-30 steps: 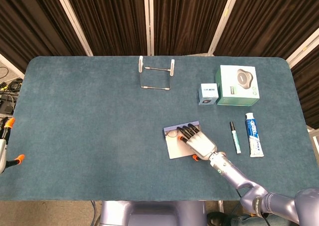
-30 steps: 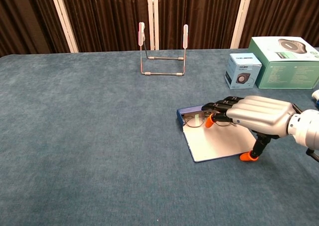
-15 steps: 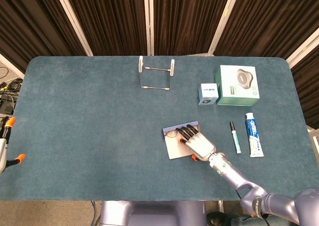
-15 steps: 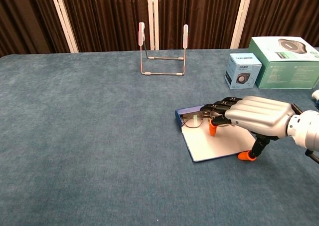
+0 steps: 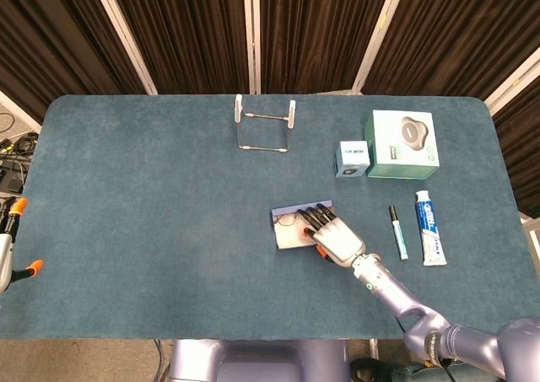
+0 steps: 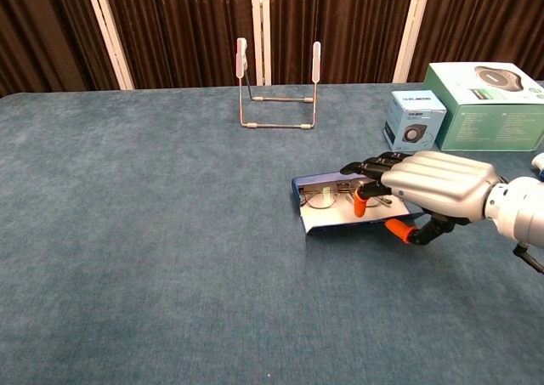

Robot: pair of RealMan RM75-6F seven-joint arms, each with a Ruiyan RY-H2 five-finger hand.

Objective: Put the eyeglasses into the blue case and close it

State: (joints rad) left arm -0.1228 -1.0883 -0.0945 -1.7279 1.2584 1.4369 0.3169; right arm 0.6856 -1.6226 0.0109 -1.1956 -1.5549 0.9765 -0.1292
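Right hand (image 6: 425,189) partly closed, holding nothing, thumb under blue case (image 6: 340,206) lid edge. Eyeglasses (image 6: 327,196) lie in tray just beyond fingertips, long axis crosswise. Left hand (image 5: 7,239) far off, state unclear.

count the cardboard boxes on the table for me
2. A small blue box sits at the table's far right, and a larger green box stands immediately to its right. None seem hidden, though the right hand covers part of the blue case.
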